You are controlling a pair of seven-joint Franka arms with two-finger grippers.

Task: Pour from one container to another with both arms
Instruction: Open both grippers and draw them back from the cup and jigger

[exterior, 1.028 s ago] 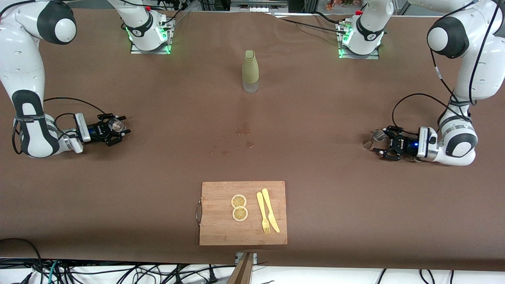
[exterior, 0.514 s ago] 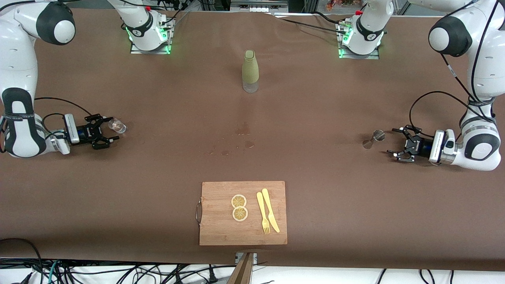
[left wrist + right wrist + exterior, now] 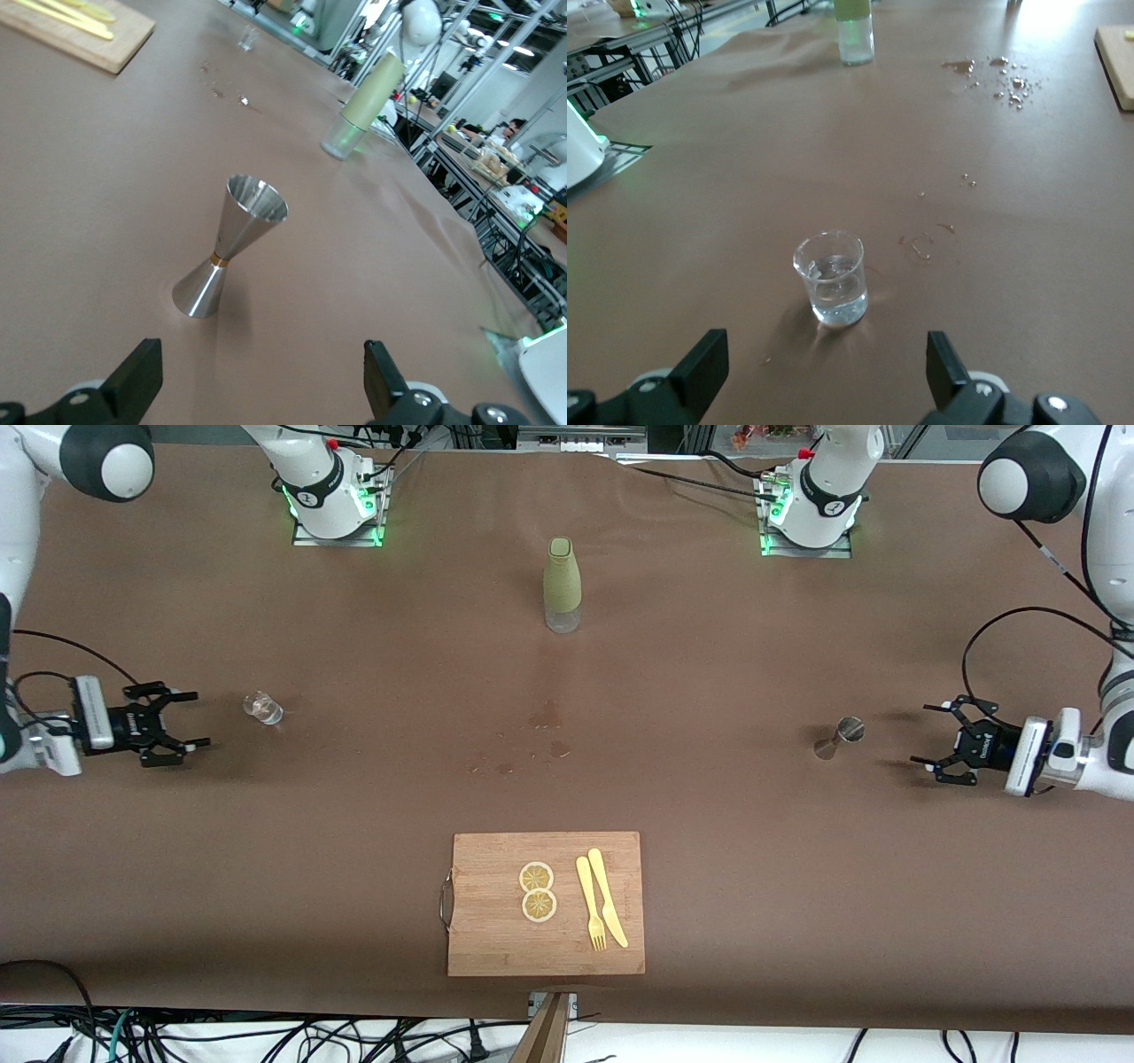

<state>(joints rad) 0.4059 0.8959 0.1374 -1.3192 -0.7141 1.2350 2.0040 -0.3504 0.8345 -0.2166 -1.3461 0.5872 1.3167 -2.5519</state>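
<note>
Glass tumbler [image 3: 263, 708] upright on the table, straight ahead of the right gripper [image 3: 177, 724], clear of its spread jaws, nothing held. Same in the right wrist view: tumbler [image 3: 831, 278] centred between the two black fingertips [image 3: 700, 361] but well short of them, some clear liquid inside. Steel jigger [image 3: 839, 736] upright just ahead of the left gripper [image 3: 941, 742], jaws wide and empty there too; in the left wrist view, jigger [image 3: 229, 245] standing on its narrow base, apart from the fingertips [image 3: 383, 377].

Risks, working outward from the jaws:

- Jigger: narrow waist, small foot, smooth steel. Likely to tip or skid if one finger arrives first, or to twist in the pads if clamped off-centre.
- Tumbler: small and clear, liquid inside. Apt to slop if nudged or gripped near the rim; apt to slide on the paper cover under a low push.
- Meeting point between the two grippers: tiny round mouth on the jigger, so a small misalignment or a fast tilt probably sends liquid onto the table. Wet spots [image 3: 547, 714] already lying midway between the two grippers.
- Farther out: green-sleeved bottle [image 3: 562, 584] toward the arm bases, and cutting board [image 3: 547, 903] with lemon slices [image 3: 538, 891], fork [image 3: 590, 903] and knife [image 3: 608, 898], all well apart from both jaws. Little danger of collision unless an arm swings wide.
</note>
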